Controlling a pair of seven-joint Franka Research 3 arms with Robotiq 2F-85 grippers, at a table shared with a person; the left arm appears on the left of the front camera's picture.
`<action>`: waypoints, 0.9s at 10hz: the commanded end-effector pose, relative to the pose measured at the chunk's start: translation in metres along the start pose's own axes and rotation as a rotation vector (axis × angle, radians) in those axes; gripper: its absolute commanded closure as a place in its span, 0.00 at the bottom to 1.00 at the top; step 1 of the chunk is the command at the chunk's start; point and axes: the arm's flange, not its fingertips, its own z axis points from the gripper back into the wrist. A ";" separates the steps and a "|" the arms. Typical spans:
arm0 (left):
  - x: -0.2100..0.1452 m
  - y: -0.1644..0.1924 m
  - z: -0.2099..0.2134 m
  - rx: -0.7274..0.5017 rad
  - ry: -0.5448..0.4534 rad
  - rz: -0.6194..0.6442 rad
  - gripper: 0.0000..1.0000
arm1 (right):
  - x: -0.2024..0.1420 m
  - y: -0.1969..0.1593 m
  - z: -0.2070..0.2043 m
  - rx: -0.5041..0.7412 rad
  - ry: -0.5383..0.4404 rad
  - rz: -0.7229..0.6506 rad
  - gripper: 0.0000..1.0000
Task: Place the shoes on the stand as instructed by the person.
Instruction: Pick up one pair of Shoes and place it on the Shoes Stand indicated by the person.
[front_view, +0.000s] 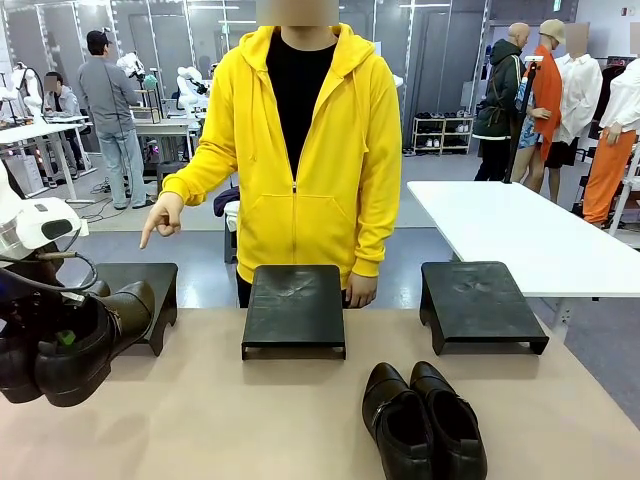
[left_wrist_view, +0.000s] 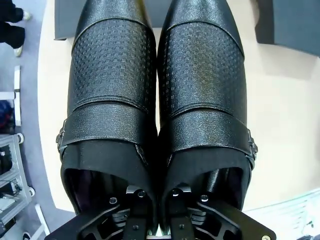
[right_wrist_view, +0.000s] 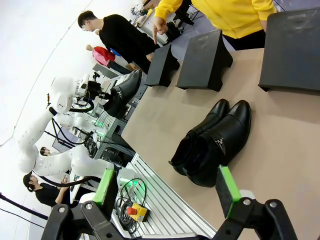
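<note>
Front view: at lower left the left gripper (front_view: 62, 338) holds a pair of black strap shoes (front_view: 90, 345) in front of the left stand (front_view: 140, 285). The person's hand (front_view: 160, 218) points downward at upper left, and a second shoe pair (front_view: 422, 425) lies on the table (front_view: 200, 420), lower centre. Left wrist view: the gripper reaches into both shoe openings, seemingly pinching the adjoining inner walls. Right wrist view: the right gripper (right_wrist_view: 166, 192) gapes wide, empty.

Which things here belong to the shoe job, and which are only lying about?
Job: held pair, lying pair, left stand, middle stand, right stand, pointing hand.
Lying about: white table, far rack, button box.
</note>
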 end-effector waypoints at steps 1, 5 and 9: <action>0.000 -0.002 0.009 -0.007 -0.018 0.007 1.00 | 0.001 0.001 0.001 0.011 -0.011 0.020 0.00; 0.030 0.019 -0.001 0.091 -0.121 0.050 0.91 | 0.001 0.001 0.001 0.011 -0.011 0.020 0.00; 0.080 0.038 -0.036 0.073 -0.214 0.054 0.91 | 0.001 0.001 0.001 0.011 -0.011 0.020 0.00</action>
